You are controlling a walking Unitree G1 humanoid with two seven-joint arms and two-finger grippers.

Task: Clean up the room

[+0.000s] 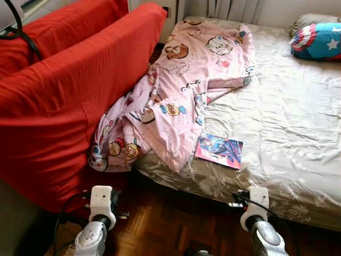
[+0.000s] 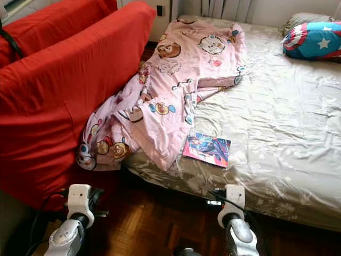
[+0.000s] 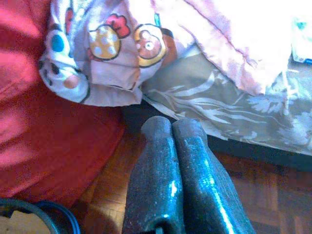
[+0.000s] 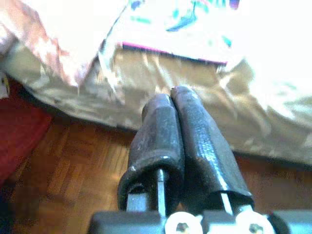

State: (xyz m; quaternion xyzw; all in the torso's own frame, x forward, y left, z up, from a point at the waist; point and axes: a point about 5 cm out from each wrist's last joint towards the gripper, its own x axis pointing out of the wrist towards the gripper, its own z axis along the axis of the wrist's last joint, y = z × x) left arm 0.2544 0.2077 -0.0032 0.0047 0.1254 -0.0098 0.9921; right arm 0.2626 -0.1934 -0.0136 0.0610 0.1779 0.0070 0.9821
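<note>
Centrally, we see a pink cartoon-print blanket (image 1: 186,90) lying crumpled along the left side of the bed (image 1: 298,133), its lower end spilling over the mattress edge against the red sofa (image 1: 69,96). Just beside the blanket's hem, near the bed's front edge, lies a colourful comic book (image 1: 219,150) flat on the pale floral sheet (image 1: 282,106). At the far right corner of the bed rests a blue star-patterned cushion (image 1: 317,40). Below, over the wooden parquet floor (image 1: 176,224), we hold both arms low. Our left tool (image 3: 173,127) has its fingers pressed together, empty, pointing toward the hanging blanket end and the sofa. Our right tool (image 4: 170,100) is likewise closed on nothing, aimed at the bed's side below the comic book.
</note>
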